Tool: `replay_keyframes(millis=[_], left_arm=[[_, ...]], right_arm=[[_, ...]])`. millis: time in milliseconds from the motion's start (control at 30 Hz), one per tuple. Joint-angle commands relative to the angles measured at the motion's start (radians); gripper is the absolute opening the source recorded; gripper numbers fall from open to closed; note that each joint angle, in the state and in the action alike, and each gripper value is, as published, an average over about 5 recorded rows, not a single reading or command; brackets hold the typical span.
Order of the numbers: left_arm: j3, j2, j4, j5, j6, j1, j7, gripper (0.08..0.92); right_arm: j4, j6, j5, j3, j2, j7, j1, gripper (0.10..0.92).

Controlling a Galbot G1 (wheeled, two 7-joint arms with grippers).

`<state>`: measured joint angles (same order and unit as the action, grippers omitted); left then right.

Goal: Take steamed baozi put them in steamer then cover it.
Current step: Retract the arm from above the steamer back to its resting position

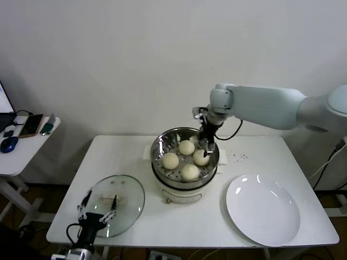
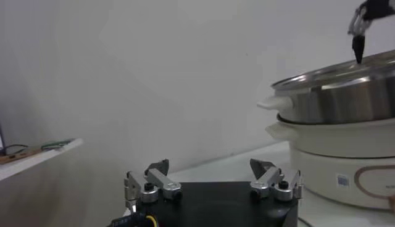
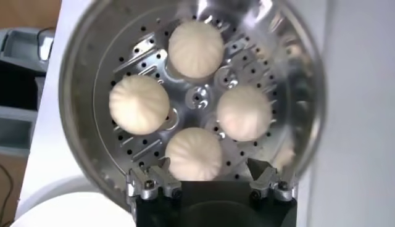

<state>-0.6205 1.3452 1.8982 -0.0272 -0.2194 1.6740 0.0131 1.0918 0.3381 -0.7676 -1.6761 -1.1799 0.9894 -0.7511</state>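
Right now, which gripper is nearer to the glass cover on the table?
Left. The left gripper hangs open over the near edge of the cover. The right gripper is away, above the steamer.

1. I'm looking at a lab or office-like test room: bare white wall (image 1: 108, 59), plain white table (image 1: 124, 157).
2. A side desk (image 1: 21, 146) holds a mouse (image 1: 8, 144), phone (image 1: 32, 124) and cables.
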Motion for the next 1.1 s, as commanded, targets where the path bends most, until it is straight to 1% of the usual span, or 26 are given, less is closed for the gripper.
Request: replay_keyframes(millis=[33,167,233,300,400,533,633,733,833,1000,1100], left_arm=[[-0.005,0.000,-0.007,-0.014,0.010,-0.005,-0.002,0.823],[-0.013,0.002,-0.003,-0.035,0.034,-0.012,-0.003,0.823],[-0.014,0.007,-0.004,-0.066,0.040,-0.020,0.001,0.823],[-0.015,0.012,-0.001,-0.096,0.050,-0.029,0.006,0.823],[-0.028,0.014,0.013,-0.109,0.075,-0.046,0.012,0.823],[-0.040,0.002,0.034,-0.125,0.095,-0.053,0.014,0.823],[-0.040,0.001,0.044,-0.173,0.099,-0.045,0.017,0.823],[-0.045,0.011,0.058,-0.283,0.130,-0.039,0.058,0.823],[-0.054,0.019,0.082,-0.399,0.173,-0.037,0.102,0.823],[-0.077,0.003,0.113,-0.535,0.221,-0.033,0.115,0.823],[-0.093,-0.014,0.126,-0.692,0.259,-0.037,0.124,0.823]], right_arm=[[0.149,-0.171,0.041,0.160,0.275,-0.145,-0.081,0.823],[0.275,-0.266,0.080,0.288,0.456,-0.320,0.002,0.823],[0.351,-0.272,0.101,0.424,0.555,-0.414,0.124,0.823],[0.418,-0.280,0.118,0.608,0.638,-0.490,0.308,0.823],[0.490,-0.311,0.132,0.883,0.716,-0.594,0.590,0.823],[0.531,-0.389,0.134,1.089,0.753,-0.721,0.819,0.823],[0.548,-0.431,0.121,1.260,0.746,-0.794,0.993,0.823],[0.561,-0.440,0.109,1.489,0.700,-0.836,1.193,0.823],[0.574,-0.434,0.109,1.710,0.622,-0.860,1.387,0.823],[0.612,-0.419,0.121,1.991,0.494,-0.869,1.635,0.823],[0.639,-0.406,0.139,2.128,0.406,-0.870,1.764,0.823]])
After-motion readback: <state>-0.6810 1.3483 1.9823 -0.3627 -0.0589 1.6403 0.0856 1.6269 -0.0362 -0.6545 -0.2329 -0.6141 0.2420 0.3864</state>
